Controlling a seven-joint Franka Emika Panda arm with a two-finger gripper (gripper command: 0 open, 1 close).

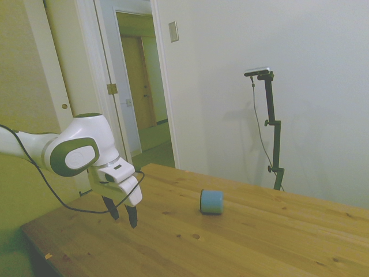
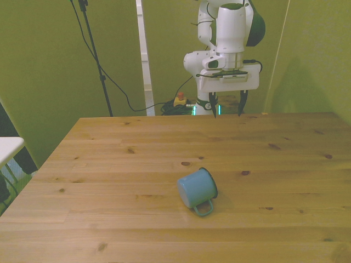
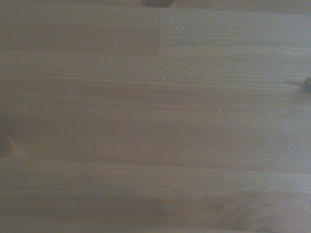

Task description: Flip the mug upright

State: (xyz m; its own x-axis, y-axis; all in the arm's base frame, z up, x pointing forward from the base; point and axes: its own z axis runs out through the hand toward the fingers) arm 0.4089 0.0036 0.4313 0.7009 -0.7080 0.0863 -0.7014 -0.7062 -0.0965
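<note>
One mug is seen lying on its side on the table, handle toward the camera. Gripper is held spread apart above the far edge, well clear.

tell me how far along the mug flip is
Nothing looks done yet: the mug lies on its side on the table, handle toward the near edge in the front view. The gripper hangs open above the far part of the table, well apart from the mug and holding nothing; the wrist view shows only bare wood. Left: reach the mug, grasp it, and stand it upright.
</note>
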